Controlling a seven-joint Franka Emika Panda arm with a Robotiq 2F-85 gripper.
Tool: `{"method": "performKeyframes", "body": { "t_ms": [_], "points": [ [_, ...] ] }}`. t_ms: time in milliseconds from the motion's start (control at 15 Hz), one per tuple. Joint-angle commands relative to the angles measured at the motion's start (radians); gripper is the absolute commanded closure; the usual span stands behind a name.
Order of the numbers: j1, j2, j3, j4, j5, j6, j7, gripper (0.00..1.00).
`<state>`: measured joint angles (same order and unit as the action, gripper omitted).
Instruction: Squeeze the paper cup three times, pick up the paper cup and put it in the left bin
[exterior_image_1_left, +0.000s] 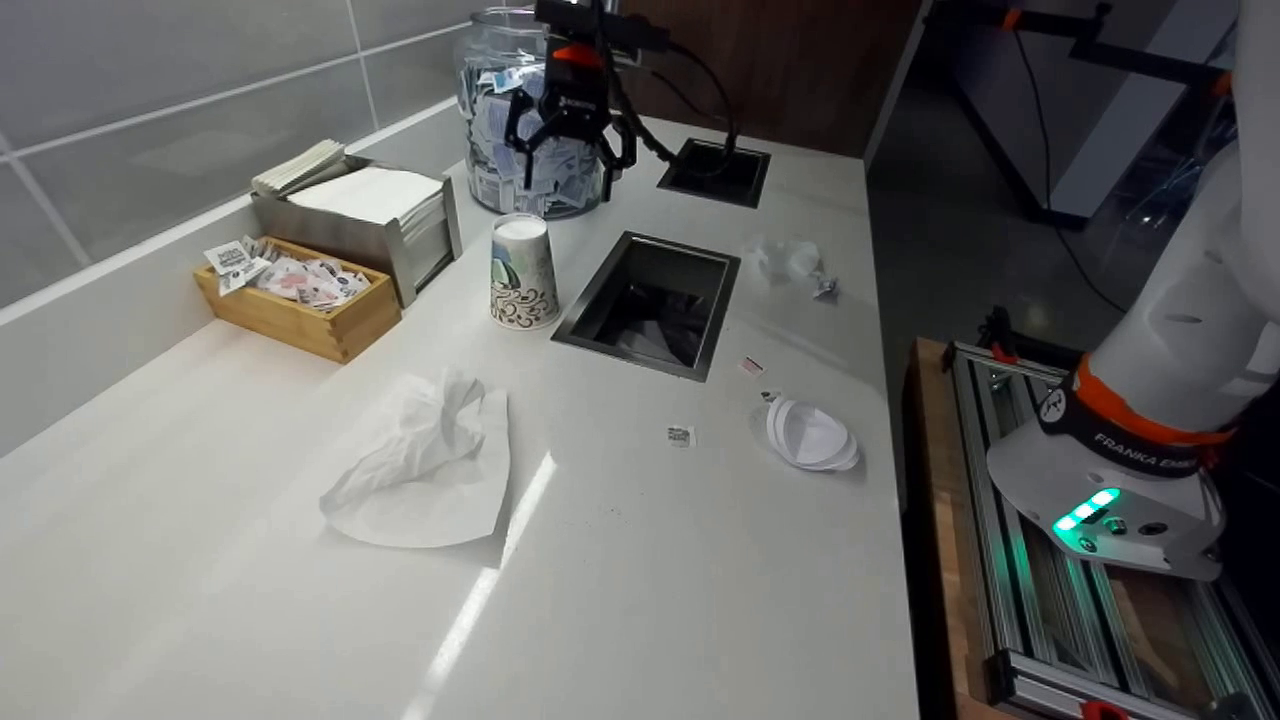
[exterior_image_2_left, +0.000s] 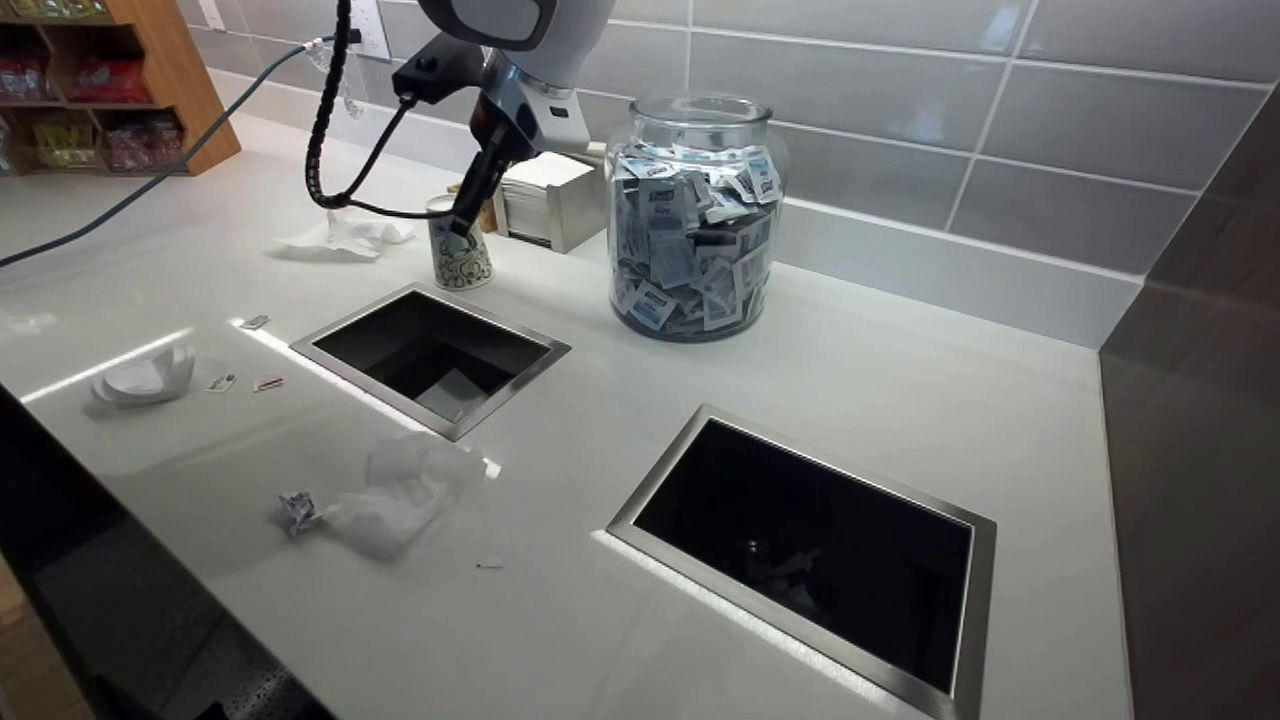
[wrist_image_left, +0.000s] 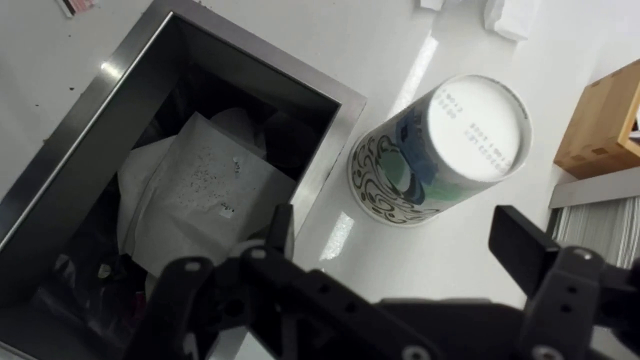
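The paper cup (exterior_image_1_left: 523, 275) stands upside down on the counter, its white base facing up, a dark scroll and green-blue print on its side. It shows in the wrist view (wrist_image_left: 400, 165) and in an exterior view (exterior_image_2_left: 462, 262). The left bin (exterior_image_1_left: 632, 362) is a metal-rimmed opening beside the cup, with waste paper inside; its rim shows in the wrist view (wrist_image_left: 320, 165) and an exterior view (exterior_image_2_left: 350, 356). My gripper (exterior_image_1_left: 567, 182) is open and empty, above the counter near the cup. In the wrist view the gripper (wrist_image_left: 400, 232) has its fingers spread, the cup just ahead of them.
A clear jar (exterior_image_2_left: 690, 240) of packets stands by the wall, near the gripper. A second bin (exterior_image_2_left: 800, 660) lies farther along. A napkin holder (exterior_image_1_left: 430, 240), wooden box (exterior_image_1_left: 340, 325), crumpled tissue (exterior_image_1_left: 430, 470), paper filters (exterior_image_1_left: 812, 437) and scraps lie on the counter.
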<state>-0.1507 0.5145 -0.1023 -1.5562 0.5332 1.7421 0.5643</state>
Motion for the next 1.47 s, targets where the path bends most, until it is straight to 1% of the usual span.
{"method": "performKeyframes", "body": {
  "t_ms": [0,333,600,933,1333,1400],
  "points": [
    [-0.017,0.11,0.012,0.132,0.052,-0.061,0.071,0.0],
    [-0.019,0.198,0.027,0.209,0.086,-0.087,0.139,0.0],
    [-0.024,0.249,0.042,0.26,0.117,-0.133,0.172,0.0],
    [-0.024,0.293,0.053,0.312,0.144,-0.193,0.199,0.0],
    [-0.018,0.327,0.061,0.349,0.147,-0.241,0.218,0.0],
    [-0.018,0.331,0.063,0.355,0.148,-0.25,0.222,0.02]
  ]
}}
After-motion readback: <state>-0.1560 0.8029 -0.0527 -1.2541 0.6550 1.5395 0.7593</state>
